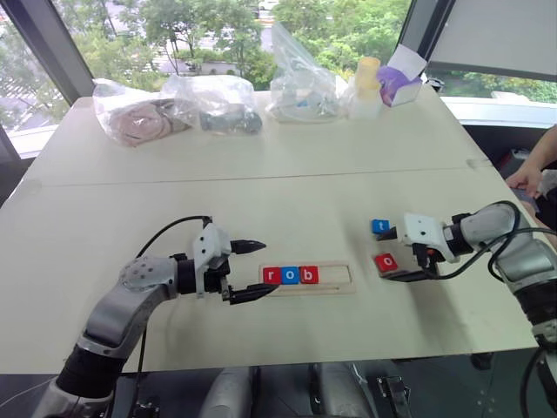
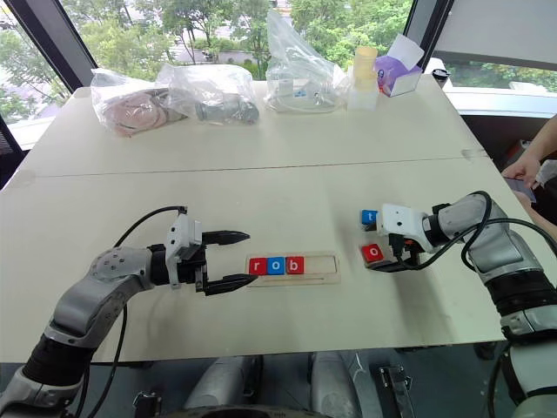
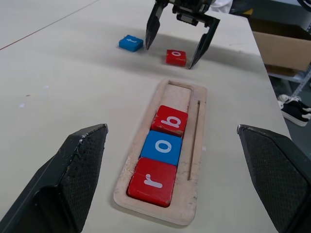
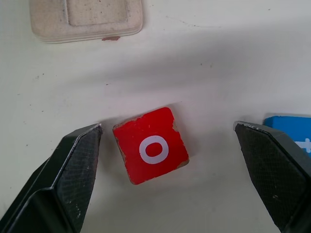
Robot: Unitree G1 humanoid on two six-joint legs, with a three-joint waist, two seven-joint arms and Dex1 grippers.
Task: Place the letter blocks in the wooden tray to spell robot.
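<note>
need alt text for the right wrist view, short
A small red square block with a white letter o lies flat on the pale table between the open jaws of the right gripper. A blue block's edge shows beside one jaw, and the pale wooden tray's end lies beyond.

Five letter blocks in all: three red, two blue, three of them in the one wooden tray. On the counter behind lie perhaps three clear plastic bags, though they overlap.
</note>
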